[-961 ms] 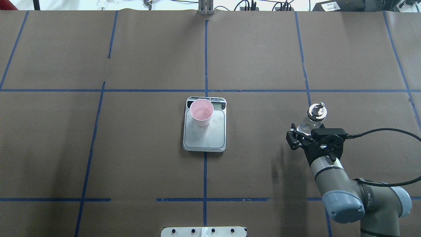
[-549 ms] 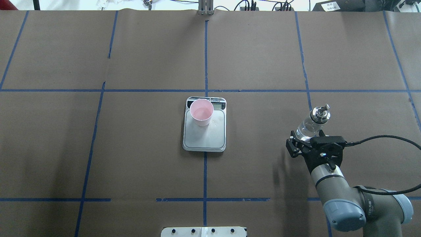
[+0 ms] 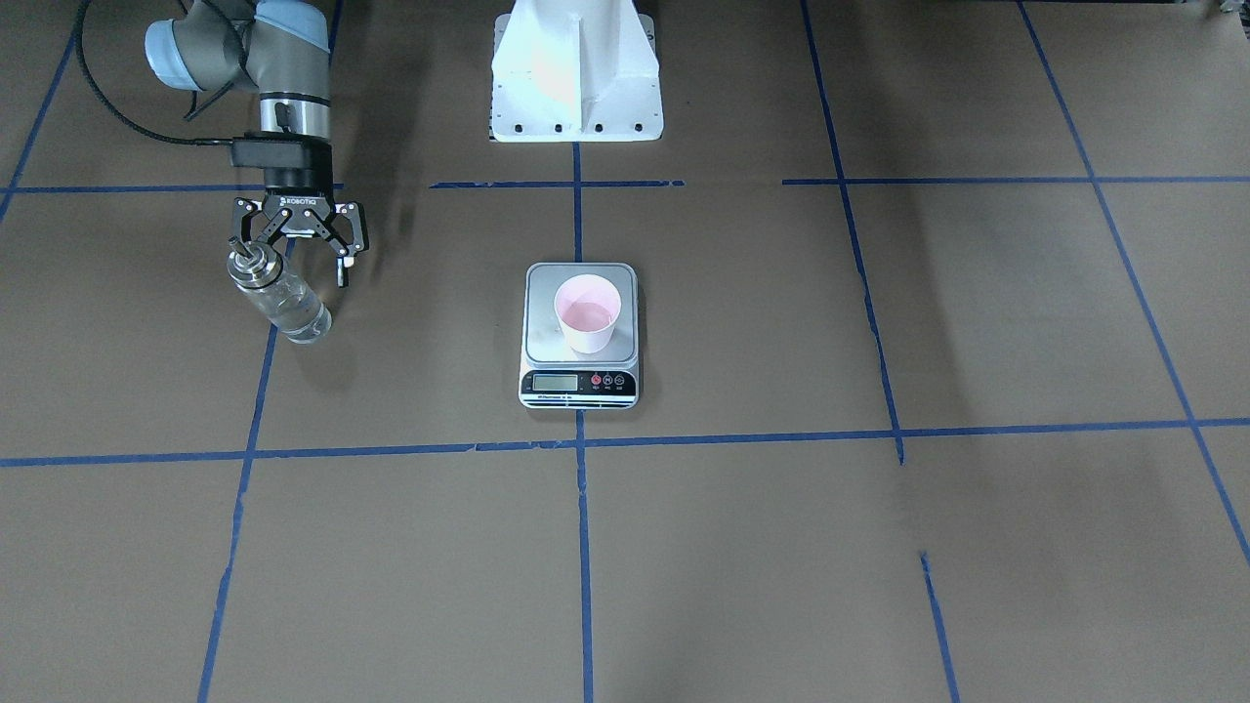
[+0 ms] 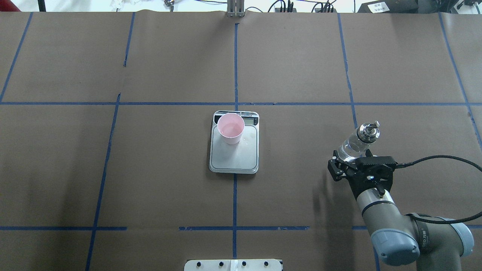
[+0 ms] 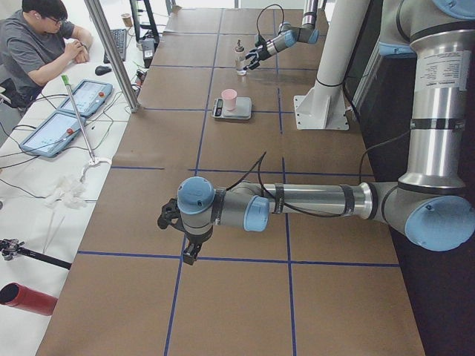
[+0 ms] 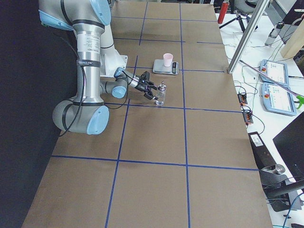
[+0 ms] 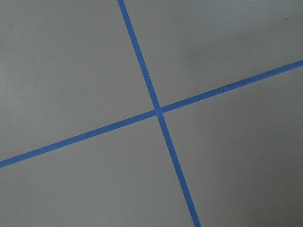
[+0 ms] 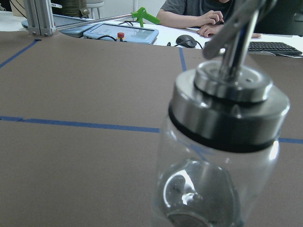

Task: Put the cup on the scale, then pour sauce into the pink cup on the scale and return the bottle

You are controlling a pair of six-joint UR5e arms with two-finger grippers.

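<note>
Cup (image 3: 587, 314) sits upright on the scale (image 3: 540, 293), mid-frame in the front-facing view. It is toward the display end of the platform and inside its edges. In the overhead view we see it at the top end of the platform, slightly left of centre. The inside reads pink, and we can't tell what is in it.

Bottle (image 3: 290, 310) is at the left of the front-facing view, well apart from the scale. Its base is on the desk (image 3: 879, 547), right by a blue tape (image 3: 256, 391) line. In the right side view it stands upright. The metal cap (image 3: 250, 268) and spout are on. The sauce (image 3: 305, 322) is clear and barely shows through the glass, so we can't tell the level.

Right gripper (image 3: 291, 266) comes in from the upper left of the front-facing view with jaws spread wide, clamped on nothing. The bottle stands just in front of the fingertips. The cap shows close to one finger, and we can't tell if they touch. The right wrist view is filled by the cap and the bottle's shoulder, very close.

Left gripper (image 5: 187, 251) shows only in the left side view, lower centre-left. It hangs over a tape crossing, far from the scale, and we can't tell whether it is wide or narrow. The left wrist view shows only desk and crossing tape.

A person (image 5: 33, 44) sits at the upper left of the left side view.
</note>
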